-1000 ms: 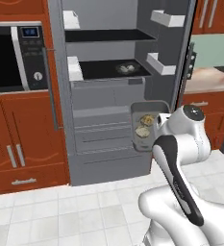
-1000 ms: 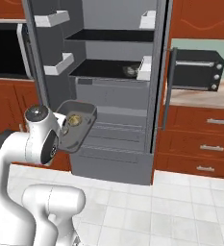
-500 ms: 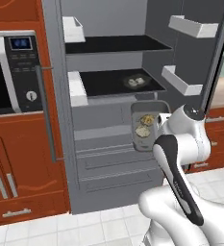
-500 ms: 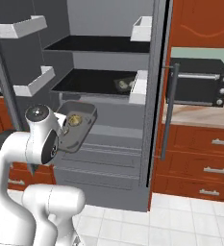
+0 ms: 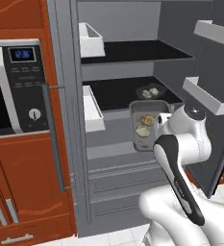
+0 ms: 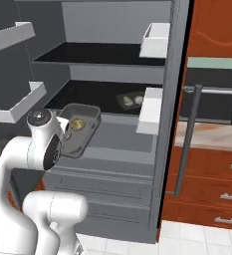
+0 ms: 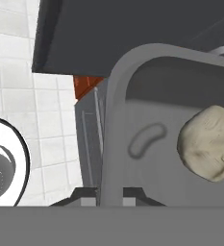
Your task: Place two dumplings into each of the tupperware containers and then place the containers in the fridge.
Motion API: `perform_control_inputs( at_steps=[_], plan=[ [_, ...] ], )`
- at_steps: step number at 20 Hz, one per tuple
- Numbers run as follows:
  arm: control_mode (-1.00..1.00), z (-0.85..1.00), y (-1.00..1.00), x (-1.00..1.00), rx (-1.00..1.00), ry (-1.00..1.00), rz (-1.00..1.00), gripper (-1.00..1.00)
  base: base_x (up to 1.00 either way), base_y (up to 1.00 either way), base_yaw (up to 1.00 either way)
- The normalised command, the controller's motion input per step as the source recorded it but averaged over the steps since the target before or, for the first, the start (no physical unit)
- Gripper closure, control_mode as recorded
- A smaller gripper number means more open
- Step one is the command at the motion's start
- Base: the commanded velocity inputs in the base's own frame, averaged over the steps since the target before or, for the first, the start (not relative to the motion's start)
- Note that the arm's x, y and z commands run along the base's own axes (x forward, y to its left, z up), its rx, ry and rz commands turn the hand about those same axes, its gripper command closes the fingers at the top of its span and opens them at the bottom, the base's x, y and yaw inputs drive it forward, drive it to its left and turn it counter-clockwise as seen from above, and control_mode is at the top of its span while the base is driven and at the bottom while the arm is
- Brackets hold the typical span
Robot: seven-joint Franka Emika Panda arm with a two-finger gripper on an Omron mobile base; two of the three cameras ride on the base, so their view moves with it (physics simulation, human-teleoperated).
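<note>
Open fridge [image 5: 128,62] ahead, dark shelves exposed, door bins at 3 and 9 o'clock of the cavity. One tupperware container [image 5: 150,91] already on the middle shelf, two dumplings inside it. Second container [image 5: 147,125] held in mid-air just in front of that shelf's lip, about level, open top up; two dumplings [image 5: 143,126] visible inside, one [image 7: 207,142] large at 3 o'clock in the hand view. Gripper [image 7: 108,194] at the near rim, finger tips either side of the wall, apparently clamped on it; contact itself hidden at the frame bottom, so grip depth uncertain.

Risks, judged:
- Rim-only hold on a level box: slip or rotation about the pinch, dumplings rolling out.
- Far rim at about shelf-lip height: catching the lip on insertion, levering the box out of the fingers.
- Shelved container lying at 1 o'clock of the held one: collision if pushed deep.
- White door bin [image 6: 150,109] near the entry path.
</note>
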Motion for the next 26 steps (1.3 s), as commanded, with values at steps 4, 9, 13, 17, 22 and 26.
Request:
perform_control_inputs(
  at_steps=[4,9,13,17,22,26],
  plan=[
    [1.0,0.0,0.0,0.0,0.0,0.0,0.0,1.0,0.67,0.4,-0.03],
    [1.0,0.0,0.0,0.0,0.0,0.0,0.0,1.0,0.65,0.11,-0.04],
    [1.0,0.0,0.0,0.0,0.0,0.0,0.0,1.0,0.49,0.2,-0.04],
    [1.0,0.0,0.0,0.0,0.0,0.0,0.0,1.0,0.35,0.34,-0.05],
    [-1.0,0.0,0.41,0.53,-0.1,0.08,-0.01,1.0,0.0,0.0,0.0],
    [-1.0,0.0,0.0,0.79,-0.04,0.18,-0.02,1.0,0.0,0.0,0.0]
  ],
)
